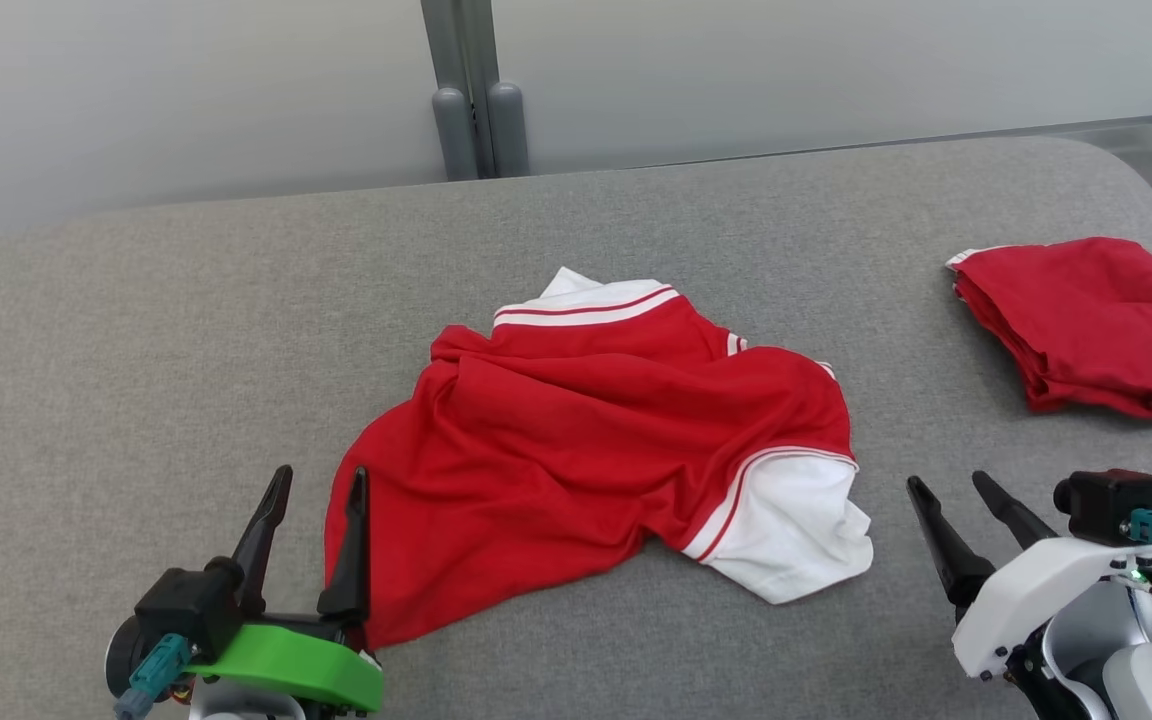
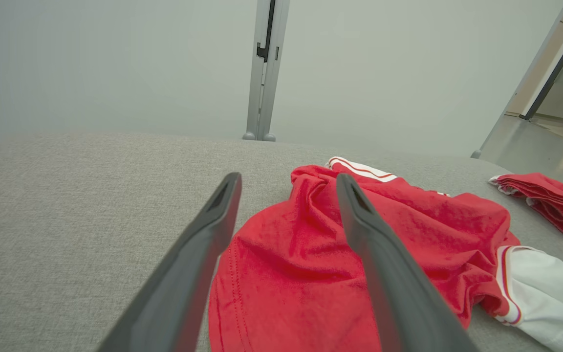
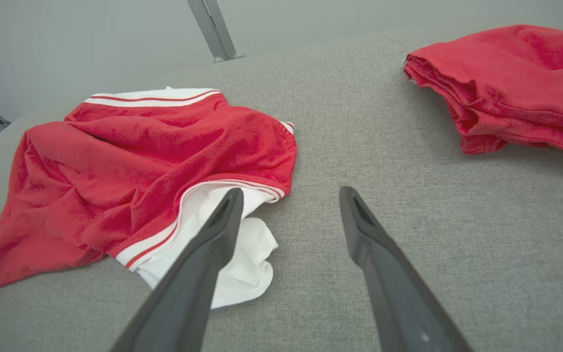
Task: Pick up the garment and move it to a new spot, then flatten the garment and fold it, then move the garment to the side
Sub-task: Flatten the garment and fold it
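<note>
Left arm comes in at the lower left of the head view, wrist low under a green cover [image 1: 286,665], fingers pointing up the frame with a slight lean right; we mark the left gripper [image 1: 322,472] as spread wide with nothing between the fingers; its inner finger [image 1: 351,540] sits right at the lower-left hem of the garment [image 1: 586,440], and we cannot tell if it touches; in the left wrist view the same gripper [image 2: 287,177] straddles that hem, one finger over bare grey surface [image 2: 66,220], the other crossing red cloth [image 2: 286,274].

Right arm enters at the lower right of the head view under a white shell [image 1: 1031,590], fingers angled up and to the left; the right gripper [image 1: 948,480] is spread apart and empty, just right of the garment's white sleeve [image 1: 796,530] and clear of it; in the right wrist view this gripper [image 3: 291,190] has its left finger crossing the sleeve [image 3: 247,274] in the picture, the right finger over bare surface.

Garment lies crumpled at the centre of the head view on the grey surface, red body, striped white band at its top edge, white sleeve at its lower right; we log a folded red cloth [image 1: 1086,325] at the right edge, well apart; a grey post [image 1: 476,100] stands at top centre.
</note>
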Robot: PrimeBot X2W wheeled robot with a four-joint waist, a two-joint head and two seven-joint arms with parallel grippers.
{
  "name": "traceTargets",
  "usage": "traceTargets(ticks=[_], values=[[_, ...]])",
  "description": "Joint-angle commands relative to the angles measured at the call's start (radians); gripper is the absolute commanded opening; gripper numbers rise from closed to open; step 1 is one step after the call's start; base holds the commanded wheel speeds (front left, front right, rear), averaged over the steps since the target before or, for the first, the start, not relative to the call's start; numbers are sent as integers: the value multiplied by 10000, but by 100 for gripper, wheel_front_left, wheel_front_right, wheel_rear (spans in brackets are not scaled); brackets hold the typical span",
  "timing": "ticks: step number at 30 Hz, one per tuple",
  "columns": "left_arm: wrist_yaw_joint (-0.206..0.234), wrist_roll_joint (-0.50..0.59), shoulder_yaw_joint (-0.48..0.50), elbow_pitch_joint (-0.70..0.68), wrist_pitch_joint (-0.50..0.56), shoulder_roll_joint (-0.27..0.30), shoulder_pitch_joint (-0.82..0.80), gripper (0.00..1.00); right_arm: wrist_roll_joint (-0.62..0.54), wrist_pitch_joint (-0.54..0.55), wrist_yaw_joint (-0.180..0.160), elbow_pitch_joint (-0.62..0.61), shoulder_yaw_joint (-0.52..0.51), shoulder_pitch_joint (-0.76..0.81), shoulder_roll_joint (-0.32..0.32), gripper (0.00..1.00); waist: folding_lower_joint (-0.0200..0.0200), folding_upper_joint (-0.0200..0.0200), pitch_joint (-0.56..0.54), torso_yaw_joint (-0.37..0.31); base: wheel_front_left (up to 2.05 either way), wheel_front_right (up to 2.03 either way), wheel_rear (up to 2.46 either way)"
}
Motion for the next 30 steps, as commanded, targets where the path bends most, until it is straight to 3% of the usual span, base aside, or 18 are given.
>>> traceTargets(ticks=[1, 8, 18, 19, 20, 22, 23, 24, 30], values=[[-33, 21, 18, 9, 1, 23, 86, 100, 52, 73, 0, 103, 48, 99, -57, 100, 0, 0, 81, 99, 0, 0, 0], [-64, -1, -105, 139, 4, 26, -177, 100, 138, 777, 0, 1400, 619, -503, -222, 100, 0, 0, 326, 424, 0, 0, 0], [-117, -76, -201, 382, 4, 27, -479, 100, 427, 852, 0, 3294, 1427, -1787, -234, 100, 0, 0, 569, 889, 0, 0, 0], [-119, -76, -200, 384, 3, 29, -499, 100, 457, 804, 0, 3406, 1514, -1868, -233, 93, 0, 0, 588, 913, 0, 0, 0], [-119, -76, -191, 391, 3, 34, -501, 100, 527, 767, 0, 3537, 1624, -1959, -218, 64, 0, 0, 603, 936, 0, 0, 0], [-118, -80, -166, 399, 3, 45, -515, 100, 603, 653, 0, 3713, 1800, -2071, -229, 27, 0, 0, 623, 959, 0, 0, 0], [-116, -84, -147, 398, 3, 54, -526, 100, 659, 564, 0, 3759, 1850, -2131, -238, 4, 0, 0, 622, 953, 0, 0, 0], [-104, -85, -122, 396, 3, 61, -523, 100, 667, 503, 0, 3793, 1893, -2146, -264, 0, 0, 0, 611, 936, 0, 0, 0], [-21, -86, 10, 359, 2, 57, -283, 100, 744, 179, 0, 3665, 1696, -1933, -450, 0, 0, 0, 411, 580, 0, 0, 0]])
